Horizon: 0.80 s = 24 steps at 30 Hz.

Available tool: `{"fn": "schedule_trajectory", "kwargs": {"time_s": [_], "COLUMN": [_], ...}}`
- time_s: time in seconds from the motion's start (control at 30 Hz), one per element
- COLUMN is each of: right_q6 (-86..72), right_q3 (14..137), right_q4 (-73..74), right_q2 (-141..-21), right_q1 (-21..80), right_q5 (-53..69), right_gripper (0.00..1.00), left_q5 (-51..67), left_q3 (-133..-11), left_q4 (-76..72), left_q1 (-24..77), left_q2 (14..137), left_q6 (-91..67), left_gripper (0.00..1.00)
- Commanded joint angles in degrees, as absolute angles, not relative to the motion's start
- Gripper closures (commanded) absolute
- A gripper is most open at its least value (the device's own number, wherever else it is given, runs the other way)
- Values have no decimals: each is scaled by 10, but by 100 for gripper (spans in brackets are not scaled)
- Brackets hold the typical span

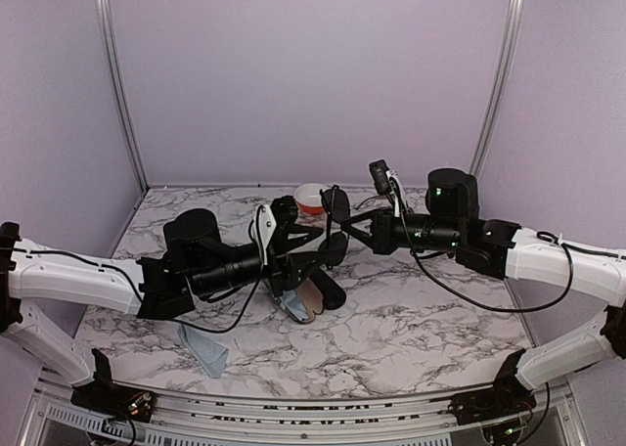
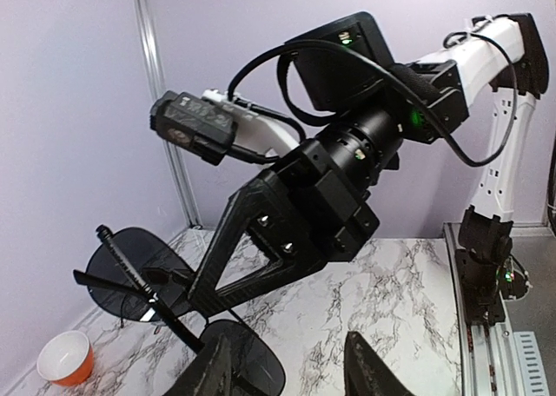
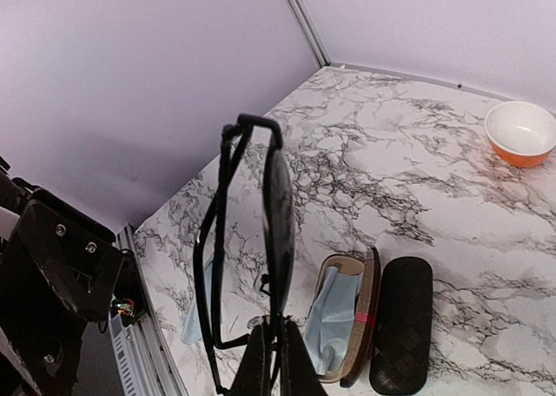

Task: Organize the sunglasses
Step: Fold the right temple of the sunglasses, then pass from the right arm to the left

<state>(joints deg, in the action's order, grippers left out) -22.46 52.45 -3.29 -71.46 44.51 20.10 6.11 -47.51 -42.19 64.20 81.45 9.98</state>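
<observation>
Dangling in mid-air between the two arms, the black sunglasses are up off the table, pinched by the right claw, which is clamped tight on the thin frame, and that's a very slim hold! The left claw is spread apart with nothing in it, sitting just beside the lower lens. That's the first worry: any sideways nudge from that claw could knock the lens, twist the glasses round in the right claw's pinch, or leave a scuff on the dark glass. Second worry is the grip itself. With so little frame between the jaws, a quick swing or a jolt could let the pair pivot or slide out, and it's a drop onto hard marble or onto the cases below. Look down there: the brown case lies open but has a blue cloth bunched inside, so the glasses may not seat flat and could get squashed if the lid comes over. The black case right beside it is shut, so it would need opening with one claw already busy. Both thin arms of the glasses look folded in, though, and my guess is they wouldn't catch on a case rim going in. No sign of the brown pair from any angle.
</observation>
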Motion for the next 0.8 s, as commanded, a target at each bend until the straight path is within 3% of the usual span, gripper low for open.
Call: {"fn": "schedule_trajectory", "kwargs": {"time_s": [0.0,0.13,0.77], "right_q6": [-224,-222,-204], "right_q3": [550,550,547], "right_q4": [-39,-42,-45], "right_q2": [-719,-717,-705], "right_q1": [449,450,458], "right_q5": [163,162,157], "right_gripper": [100,100,100], "left_q5": [-32,-131,-111], "left_q3": [-486,-508,-557], "left_q4": [-440,-444,-447], "left_q1": [642,640,640], "left_q2": [821,840,902], "left_q6": [63,11,-72], "left_gripper": [57,62,74]}}
